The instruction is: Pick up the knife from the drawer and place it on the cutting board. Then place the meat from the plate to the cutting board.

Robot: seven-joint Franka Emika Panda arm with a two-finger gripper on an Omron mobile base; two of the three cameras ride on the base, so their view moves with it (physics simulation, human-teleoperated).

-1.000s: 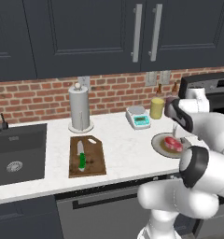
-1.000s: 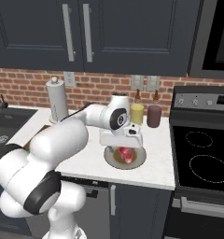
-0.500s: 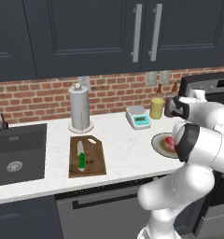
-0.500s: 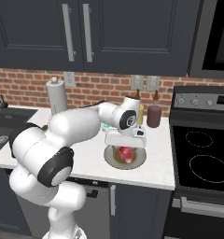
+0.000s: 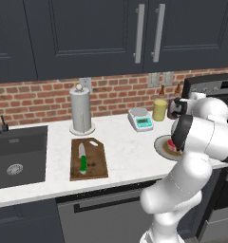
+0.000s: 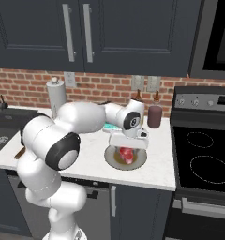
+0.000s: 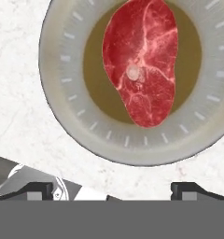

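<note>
The meat (image 7: 141, 63) lies flat in the brownish centre of the plate (image 7: 62, 107), a red-pink marbled slab with a small pale spot near its middle, broad at one end and narrowing to a rounded tip at the other. It looks soft and thin, likely light, limp enough to sag if lifted by one end, and probably slick on its wet surface, so a pinch across the narrower waist, with the fingertips pressed down to the plate on either side, seems a safer hold than a grab at the wide lobe, which may be broader than the jaws can span. The plate is shallow and smooth with a raised grey rim, so it could slide on the pale marbled counter (image 7: 20, 121) if pushed sideways. The gripper (image 7: 114, 189) hangs directly above the plate with its jaws spread wide and nothing between them, the two dark fingertips (image 7: 37, 189) standing apart at the near edge of the rim, clear of the meat. In the right base view the gripper (image 6: 128, 143) sits just over the plate (image 6: 113, 161), beside the stove (image 6: 203, 159). Well to the left along the counter, the cutting board (image 5: 99, 163) lies flat with the knife (image 5: 83, 159) already on it, green handle toward the front edge, so by my reading the first half of the task is done and the meat will need carrying a fair way across.
</note>
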